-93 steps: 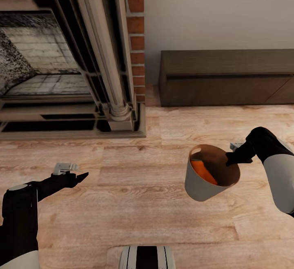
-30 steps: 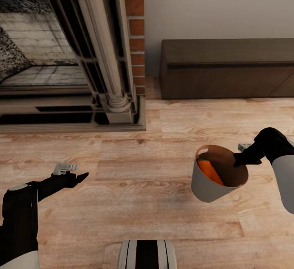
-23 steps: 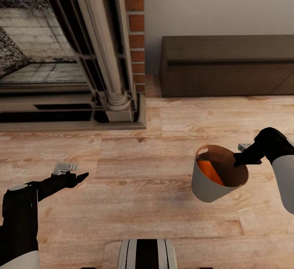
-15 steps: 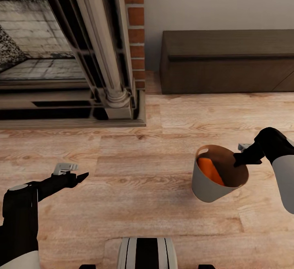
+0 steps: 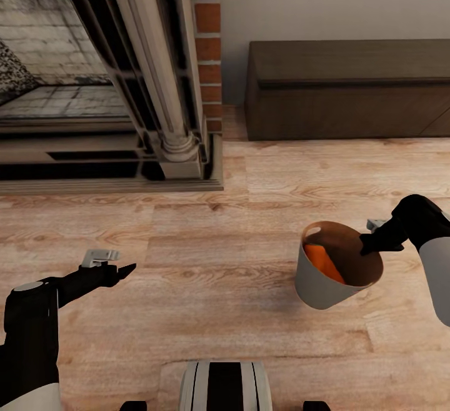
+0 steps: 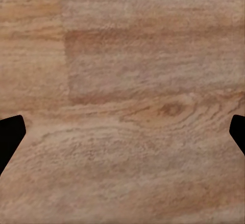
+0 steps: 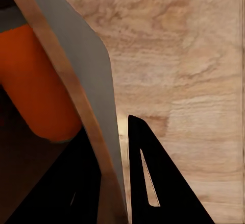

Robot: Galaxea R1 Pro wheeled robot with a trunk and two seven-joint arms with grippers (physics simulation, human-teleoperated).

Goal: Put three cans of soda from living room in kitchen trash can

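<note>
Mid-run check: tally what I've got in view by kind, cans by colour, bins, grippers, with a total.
Orange can: 1, lying inside the bin; whether more sit beneath it cannot be told
Trash bin: 1, its rim clamped by the right gripper
Grippers: 2, counting the open, unloaded left gripper
Total: 4

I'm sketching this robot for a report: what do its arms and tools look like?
Both arms have glossy black upper segments joined to white-grey shells. The left tool is black, tapering to pointed fingers, with a small light-grey bracket just behind it. The right tool is black too, and its fingers are flat triangular blades with a narrow slot.
</note>
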